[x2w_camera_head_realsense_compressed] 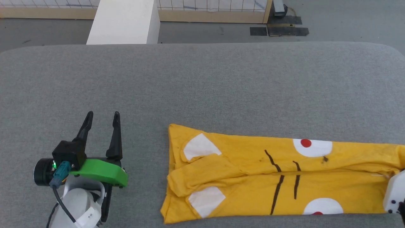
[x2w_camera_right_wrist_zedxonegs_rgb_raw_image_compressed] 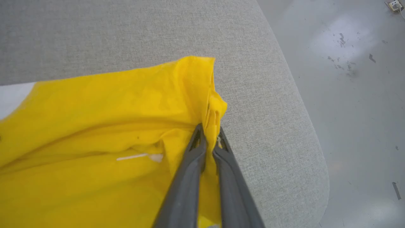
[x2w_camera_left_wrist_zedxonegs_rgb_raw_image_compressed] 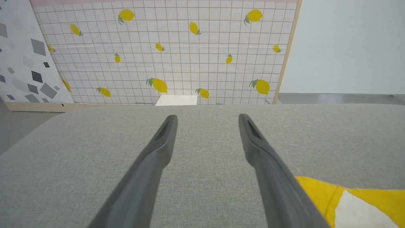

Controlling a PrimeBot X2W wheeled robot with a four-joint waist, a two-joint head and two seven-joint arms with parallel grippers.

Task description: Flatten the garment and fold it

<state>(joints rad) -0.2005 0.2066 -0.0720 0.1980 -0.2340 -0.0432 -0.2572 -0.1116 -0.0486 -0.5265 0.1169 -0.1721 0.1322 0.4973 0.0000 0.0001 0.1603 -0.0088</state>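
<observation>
The garment (x2w_camera_head_realsense_compressed: 253,171), a bright yellow T-shirt with white patches, red dots and black stripes, lies folded lengthwise into a long strip on the grey table (x2w_camera_head_realsense_compressed: 202,82), at the front right. My left gripper (x2w_camera_head_realsense_compressed: 102,117) is held open above the bare table to the left of the shirt, with nothing between its fingers (x2w_camera_left_wrist_zedxonegs_rgb_raw_image_compressed: 161,139); a yellow corner of the garment (x2w_camera_left_wrist_zedxonegs_rgb_raw_image_compressed: 348,199) lies at its right. My right gripper (x2w_camera_right_wrist_zedxonegs_rgb_raw_image_compressed: 208,133) is shut on the bunched right end of the garment (x2w_camera_right_wrist_zedxonegs_rgb_raw_image_compressed: 126,133), near the table's right edge. In the head view its white wrist (x2w_camera_head_realsense_compressed: 394,193) shows at the right border.
The table's rounded right edge (x2w_camera_right_wrist_zedxonegs_rgb_raw_image_compressed: 303,126) runs close to my right gripper, with grey floor (x2w_camera_right_wrist_zedxonegs_rgb_raw_image_compressed: 364,95) beyond. A white block (x2w_camera_head_realsense_compressed: 126,22) stands behind the table. A lemon-printed grid panel (x2w_camera_left_wrist_zedxonegs_rgb_raw_image_compressed: 171,50) stands along the back.
</observation>
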